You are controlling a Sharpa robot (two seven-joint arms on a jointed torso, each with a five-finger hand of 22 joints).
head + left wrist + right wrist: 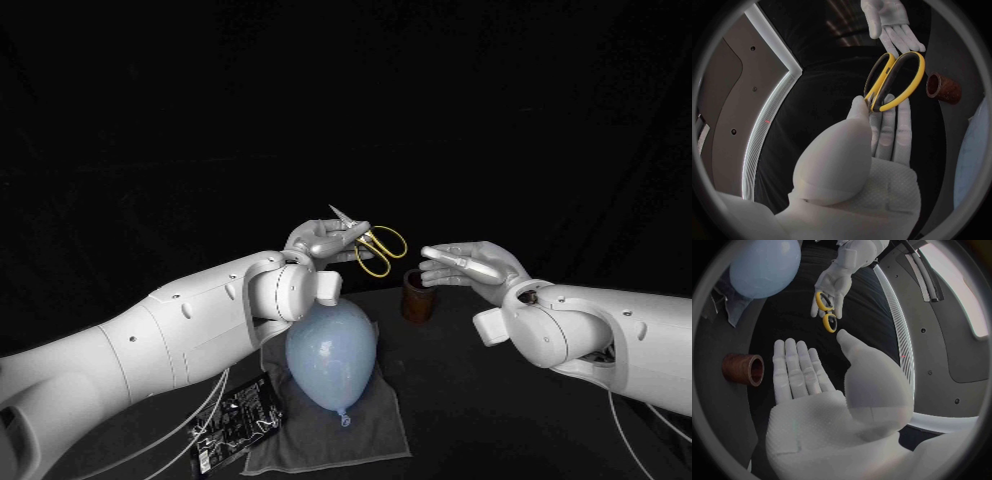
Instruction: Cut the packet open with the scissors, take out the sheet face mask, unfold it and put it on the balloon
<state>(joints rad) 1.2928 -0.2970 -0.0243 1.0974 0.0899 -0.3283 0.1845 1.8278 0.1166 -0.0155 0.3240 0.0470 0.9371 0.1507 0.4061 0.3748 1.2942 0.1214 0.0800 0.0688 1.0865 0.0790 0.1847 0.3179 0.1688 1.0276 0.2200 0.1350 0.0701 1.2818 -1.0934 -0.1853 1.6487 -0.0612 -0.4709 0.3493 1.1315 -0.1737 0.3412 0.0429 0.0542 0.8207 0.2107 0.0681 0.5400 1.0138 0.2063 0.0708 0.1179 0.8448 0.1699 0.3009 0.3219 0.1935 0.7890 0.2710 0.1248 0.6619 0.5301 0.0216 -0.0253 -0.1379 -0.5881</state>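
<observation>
Left hand (315, 240) holds yellow-handled scissors (890, 76) raised above desk (476, 410). Right hand (469, 265) empty, fingers straight and apart, near handles. Balloon (332, 355) lies on grey cloth (361, 440); packet (238, 420) beside cloth.

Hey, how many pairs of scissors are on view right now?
1. The yellow-handled scissors are held up by the left hand, handles toward the open right hand. Inside of the brown cup is partly hidden.
</observation>
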